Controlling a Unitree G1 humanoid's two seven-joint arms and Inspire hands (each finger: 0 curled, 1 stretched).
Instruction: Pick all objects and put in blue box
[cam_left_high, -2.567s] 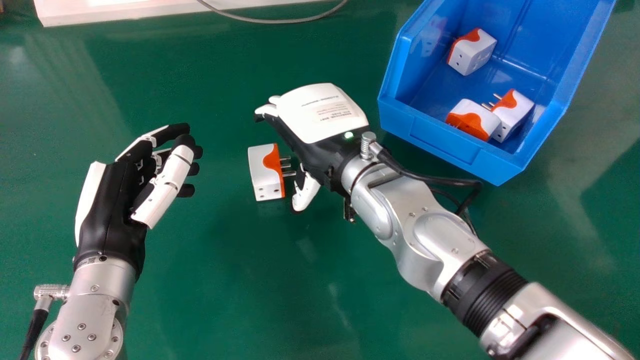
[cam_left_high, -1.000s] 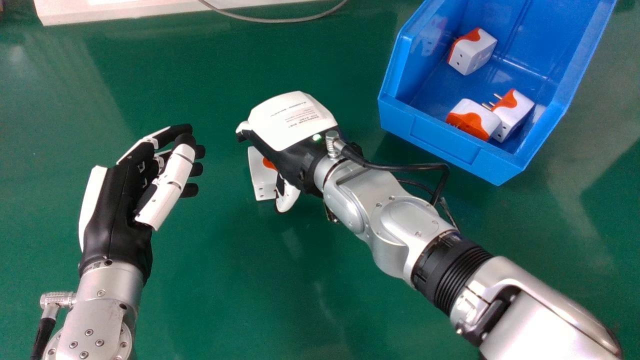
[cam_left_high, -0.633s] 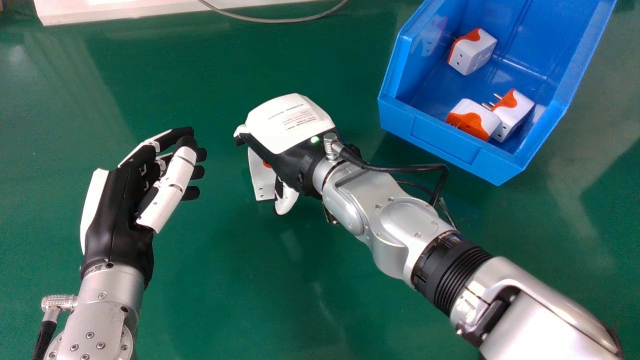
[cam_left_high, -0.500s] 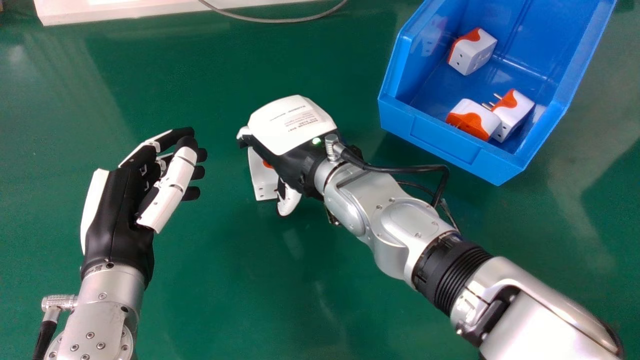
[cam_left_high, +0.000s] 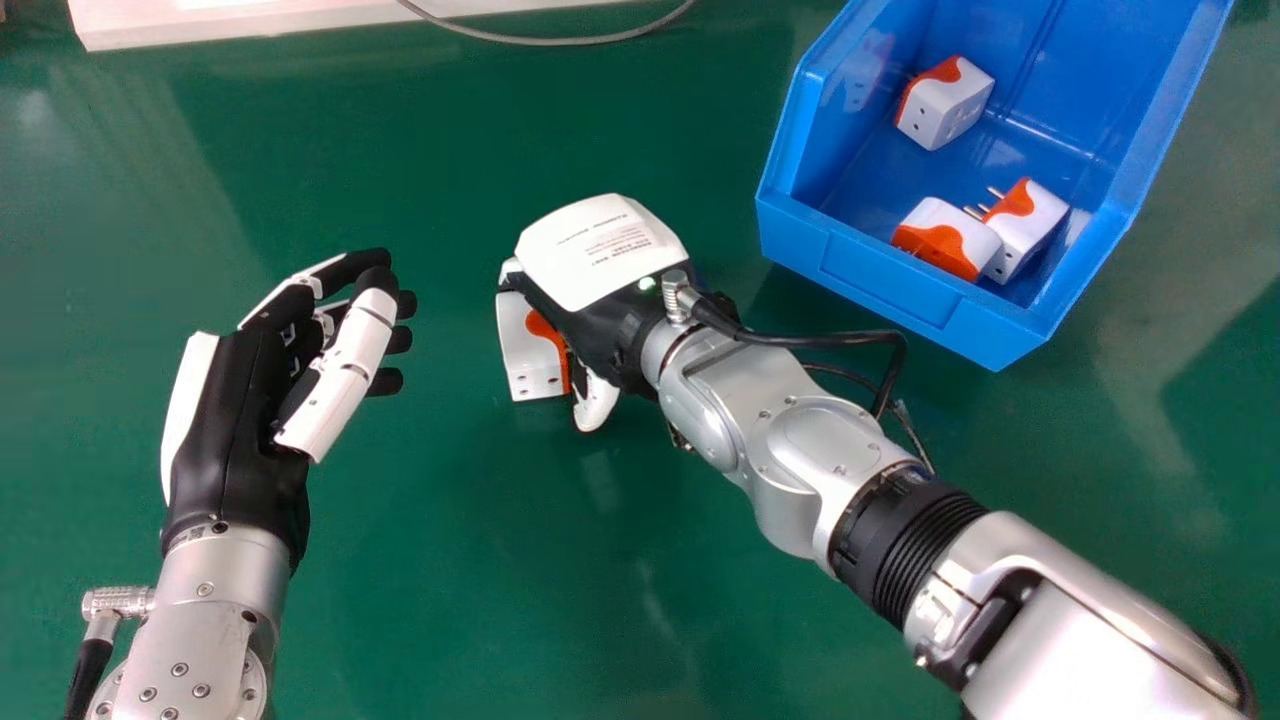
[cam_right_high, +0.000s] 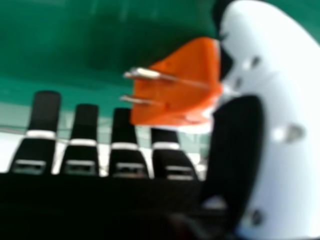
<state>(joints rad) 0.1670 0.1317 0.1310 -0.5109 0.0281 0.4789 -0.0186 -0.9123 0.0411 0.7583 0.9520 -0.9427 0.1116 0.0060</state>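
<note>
My right hand (cam_left_high: 600, 250) has drawn back slightly, uncovering more of the adapter (cam_left_high: 525, 350) between my uncurled fingers (cam_right_high: 84, 127) and thumb (cam_right_high: 292, 110), so I judge the grasp still needs making.

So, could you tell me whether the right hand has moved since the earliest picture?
Yes: in the head view, the right hand has shifted left, away from the blue box and partly over the plug adapter.
</note>
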